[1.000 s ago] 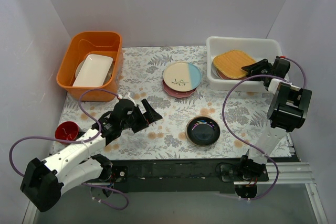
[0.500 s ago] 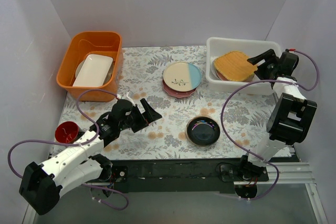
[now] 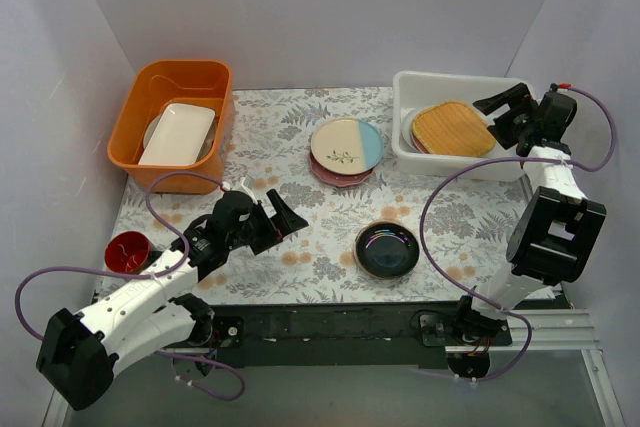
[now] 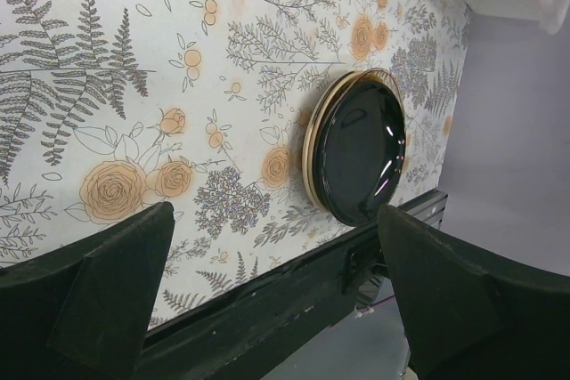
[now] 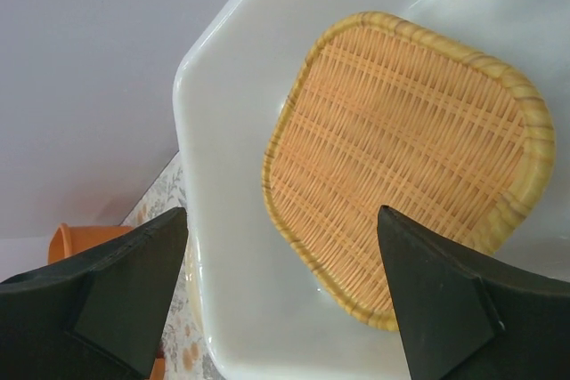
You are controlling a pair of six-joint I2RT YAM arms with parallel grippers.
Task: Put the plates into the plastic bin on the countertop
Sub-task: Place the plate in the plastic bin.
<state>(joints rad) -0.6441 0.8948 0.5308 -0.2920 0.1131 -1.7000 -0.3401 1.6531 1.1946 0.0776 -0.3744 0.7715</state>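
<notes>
Rated partly complete: shows a woven mustard plate [image 3: 453, 128] lying flat in the plastic bin [image 3: 420, 82] on top of other plates, with the right gripper [image 3: 503, 117] spread wide and empty above the bin's right end. Leaves on the countertop [image 3: 280, 137] the cream-and-blue plate [image 3: 346, 143] stacked on a pink plate [image 3: 335, 175], plus the black plate [image 3: 387, 249] near the left gripper [image 3: 285, 215], likewise spread and empty.

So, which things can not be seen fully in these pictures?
- The lower plates under the woven yellow plate in the plastic bin: top view, only edges show; their number is unclear.
- The pink plate under the cream-and-blue plate: top view, only its rim shows.
- The grey thing under the white dish in the orange tub: mostly covered.
</notes>
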